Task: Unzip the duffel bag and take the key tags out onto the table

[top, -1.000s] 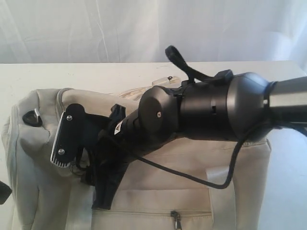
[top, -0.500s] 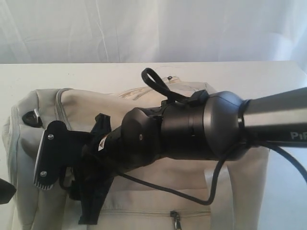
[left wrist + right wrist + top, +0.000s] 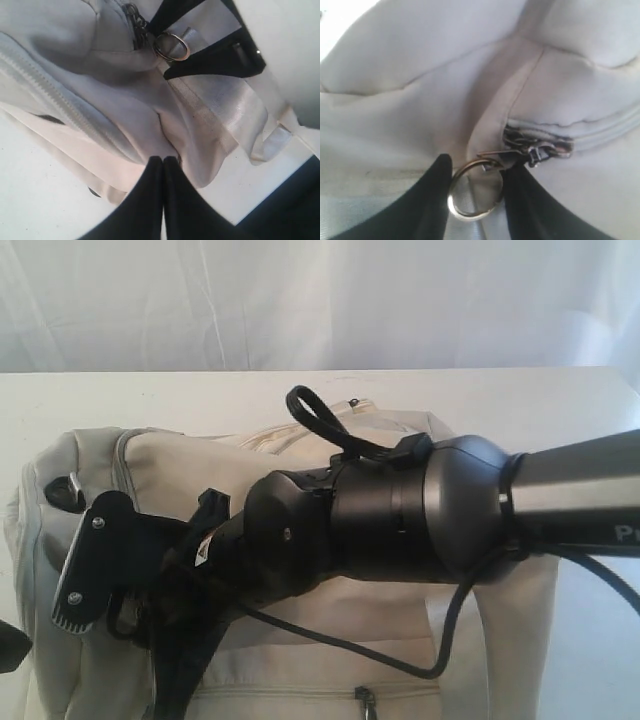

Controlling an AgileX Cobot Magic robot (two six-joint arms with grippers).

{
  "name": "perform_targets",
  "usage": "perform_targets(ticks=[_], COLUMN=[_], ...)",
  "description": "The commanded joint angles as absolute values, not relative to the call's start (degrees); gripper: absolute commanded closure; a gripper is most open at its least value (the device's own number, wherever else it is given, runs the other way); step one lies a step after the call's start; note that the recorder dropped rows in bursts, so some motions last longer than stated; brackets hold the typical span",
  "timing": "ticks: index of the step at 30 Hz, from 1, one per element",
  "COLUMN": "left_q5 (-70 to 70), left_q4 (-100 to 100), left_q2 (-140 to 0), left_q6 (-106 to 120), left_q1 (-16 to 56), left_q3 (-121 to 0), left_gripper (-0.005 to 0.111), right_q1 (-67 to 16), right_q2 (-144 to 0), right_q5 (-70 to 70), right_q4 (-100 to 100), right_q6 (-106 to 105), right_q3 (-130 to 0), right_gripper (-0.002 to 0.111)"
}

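The duffel bag (image 3: 170,455) lies on the white desk (image 3: 200,395). The right hand (image 3: 477,169) is narrow, one finger on either side of the zip's metal ring (image 3: 469,216); a firm grip cannot be confirmed. The left hand (image 3: 162,161) is fully closed, fingertips in the air above the bag's edge.
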State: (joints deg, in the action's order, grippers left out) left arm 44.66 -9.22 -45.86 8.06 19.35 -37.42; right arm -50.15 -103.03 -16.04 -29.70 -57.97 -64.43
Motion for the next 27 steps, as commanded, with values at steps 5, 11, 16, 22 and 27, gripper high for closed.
perform_targets(ticks=[5, 11, 16, 22, 27], left_q5=[44.98, 44.53, 44.53, 44.53, 44.42], left_q4=[-9.74, -9.74, -9.74, -9.74, -9.74], left_q2=[-45.36, -45.36, -45.36, -45.36, -45.36], left_q6=[9.01, 9.01, 9.01, 9.01, 9.01], left_q1=[19.33, 19.33, 19.33, 19.33, 19.33], left_q3=[-37.34, -37.34, -37.34, -37.34, -37.34], left_gripper=[0.107, 0.107, 0.107, 0.107, 0.107], right_q1=[-50.25, -50.25, -50.25, -50.25, -50.25], right_q2=[-98.37, -95.01, -93.24, -94.18, -94.88], right_q5=[-24.12, -24.36, -22.55, -22.94, -23.56], right_q4=[-27.10, -22.13, -20.24, -20.35, -21.27], right_q6=[-54.70, -50.37, -47.82, -36.82, -34.18], right_q3=[-64.62, -64.62, -64.62, -64.62, -64.62], right_gripper=[0.108, 0.108, 0.108, 0.108, 0.096])
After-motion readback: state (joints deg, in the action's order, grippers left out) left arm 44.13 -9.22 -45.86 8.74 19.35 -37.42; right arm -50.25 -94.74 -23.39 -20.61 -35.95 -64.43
